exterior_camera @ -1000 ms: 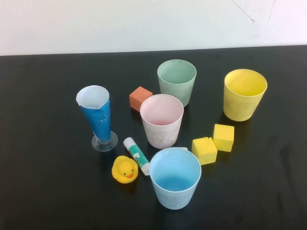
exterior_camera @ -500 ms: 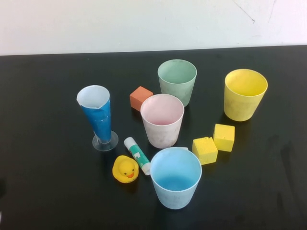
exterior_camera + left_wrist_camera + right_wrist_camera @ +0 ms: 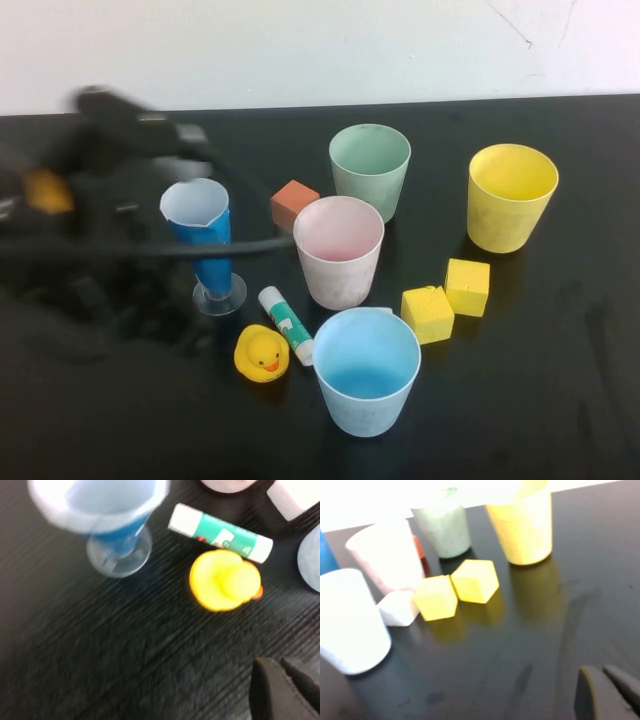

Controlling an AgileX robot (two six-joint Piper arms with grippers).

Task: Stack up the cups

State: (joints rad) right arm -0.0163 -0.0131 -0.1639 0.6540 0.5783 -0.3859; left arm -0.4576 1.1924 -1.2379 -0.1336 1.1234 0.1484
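Note:
Four cups stand upright and apart on the black table: the mint green cup (image 3: 369, 170) at the back, the yellow cup (image 3: 511, 197) at the right, the pink cup (image 3: 338, 250) in the middle and the light blue cup (image 3: 366, 370) at the front. My left arm (image 3: 100, 190) is a blurred dark shape over the table's left part, reaching towards the pink cup. My left gripper (image 3: 280, 662) is shut and empty above bare table near the duck. My right gripper (image 3: 601, 670) is shut and empty, high over the table, short of the yellow cup (image 3: 522, 525); it is out of the high view.
A tall blue glass (image 3: 205, 245) with a clear foot stands at the left, partly behind the arm. A rubber duck (image 3: 261, 353), a glue stick (image 3: 285, 324), an orange block (image 3: 292, 204) and two yellow blocks (image 3: 445, 300) lie among the cups.
My left arm has swept fast into the high view from the left and now covers the table's left part. The cups and other things have not moved.

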